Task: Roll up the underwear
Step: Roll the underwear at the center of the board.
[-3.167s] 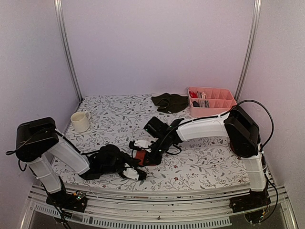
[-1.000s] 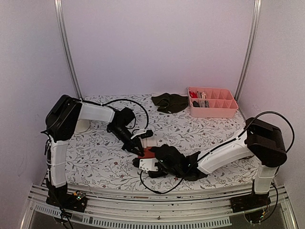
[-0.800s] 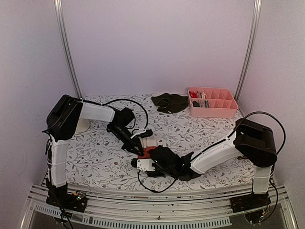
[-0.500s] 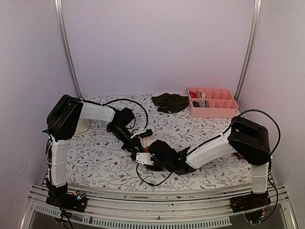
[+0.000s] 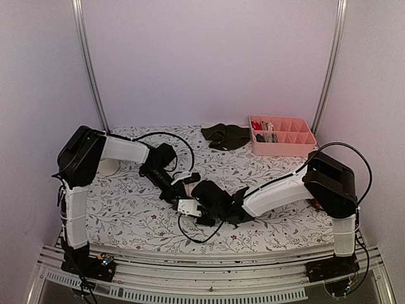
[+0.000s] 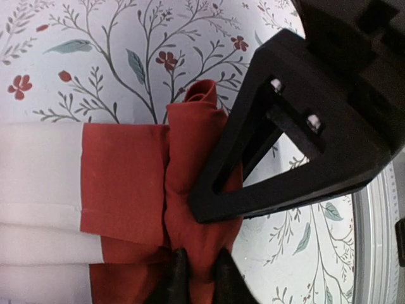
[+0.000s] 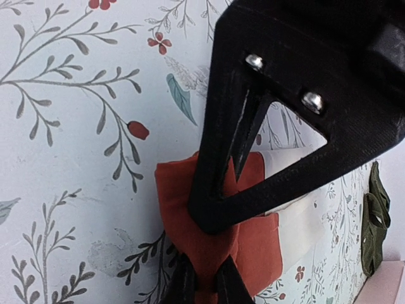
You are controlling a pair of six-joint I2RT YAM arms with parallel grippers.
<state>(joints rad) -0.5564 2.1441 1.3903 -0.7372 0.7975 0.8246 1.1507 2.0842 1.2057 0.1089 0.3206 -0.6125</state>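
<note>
The rust-red underwear (image 6: 126, 183) with a white waistband (image 6: 38, 190) lies on the flowered table, bunched into a fold. My left gripper (image 6: 197, 278) is shut on that fold. My right gripper (image 7: 204, 282) is shut on the same red cloth (image 7: 256, 253) from the opposite side. Each wrist view shows the other gripper's black finger over the cloth. In the top view both grippers (image 5: 179, 193) (image 5: 190, 206) meet at table centre and hide the red garment. The dark olive underwear (image 5: 224, 135) lies at the back. No separate whitish garment shows.
A pink divided tray (image 5: 278, 150) stands at the back right with small items in its left cells. A cream cup (image 5: 103, 167) sits at the left, partly behind my left arm. The olive garment also shows at the right wrist view's edge (image 7: 373, 221).
Over the last second my right gripper slid left and away from me, up against the left gripper, and the red cloth went out of sight in the top view. The left gripper barely moved.
</note>
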